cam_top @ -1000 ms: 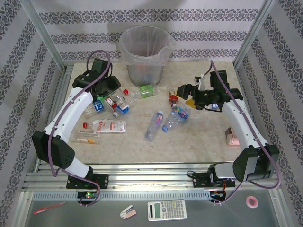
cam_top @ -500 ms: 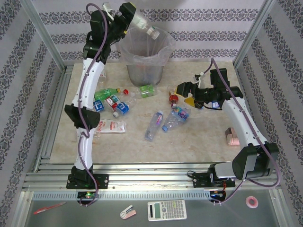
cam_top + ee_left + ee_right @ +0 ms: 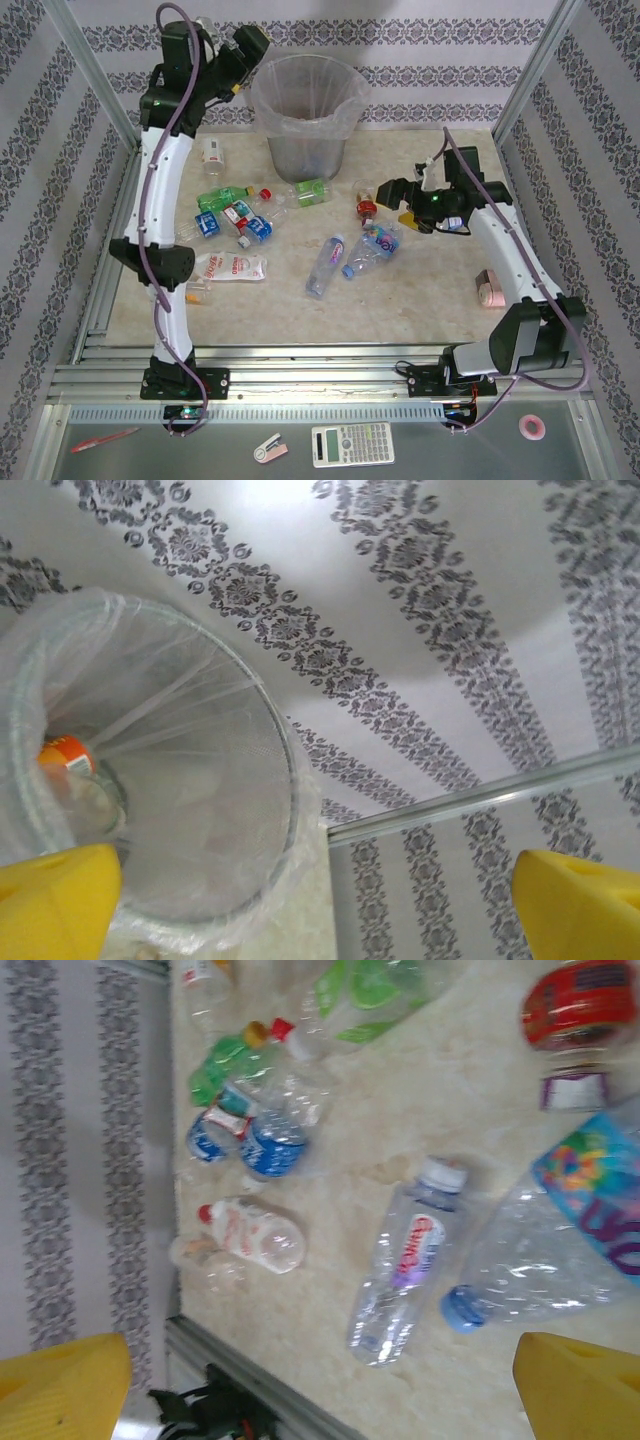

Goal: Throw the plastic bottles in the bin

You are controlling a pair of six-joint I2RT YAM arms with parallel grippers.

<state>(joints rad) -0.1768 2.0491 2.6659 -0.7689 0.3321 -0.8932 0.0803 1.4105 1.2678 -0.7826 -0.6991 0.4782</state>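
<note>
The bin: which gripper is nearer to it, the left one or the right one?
Left. The left gripper hangs open, high beside the bin at its left rim. The right gripper is open too, well above the table, off to the right of it.

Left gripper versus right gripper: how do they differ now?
The left gripper hangs high beside the bin's rim; the right gripper sits lower, well above loose bottles. The left gripper faces the wall past the bin; the right gripper faces the table. Both jaws stand open, empty.

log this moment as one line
left fingers open beside bin | right fingers open near bottles | orange-labelled bottle in bin
</note>
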